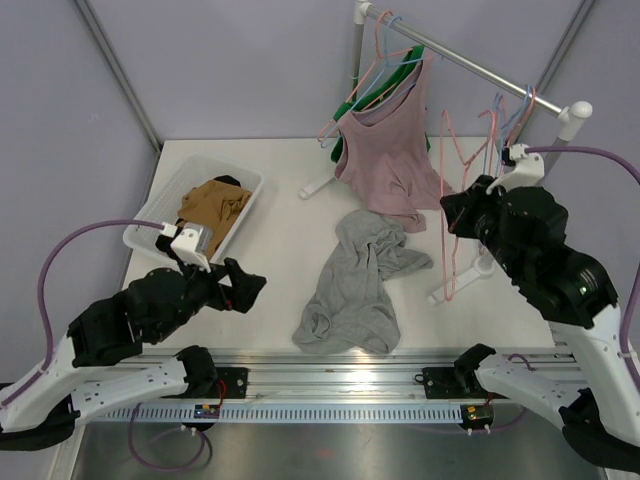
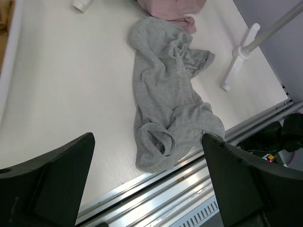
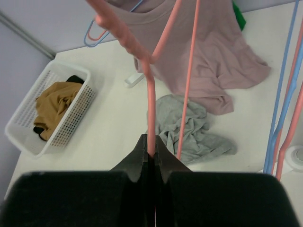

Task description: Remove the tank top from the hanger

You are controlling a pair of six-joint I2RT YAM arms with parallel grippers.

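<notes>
At three o'clock, pinching pink hanger (image 3: 150,113) with right end effector (image 3: 150,152); at eight, holding left end effector (image 2: 147,141) spread near tank top (image 2: 163,99).

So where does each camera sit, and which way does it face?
Top: above and behind, looking down on the table; left arm and right arm show.
Left wrist: on the left arm, facing the grey top; its open claw frames it.
Right wrist: on the right arm, facing across the table; its shut claw pinches a pink hanger.
Shared: all see the grey top.
</notes>
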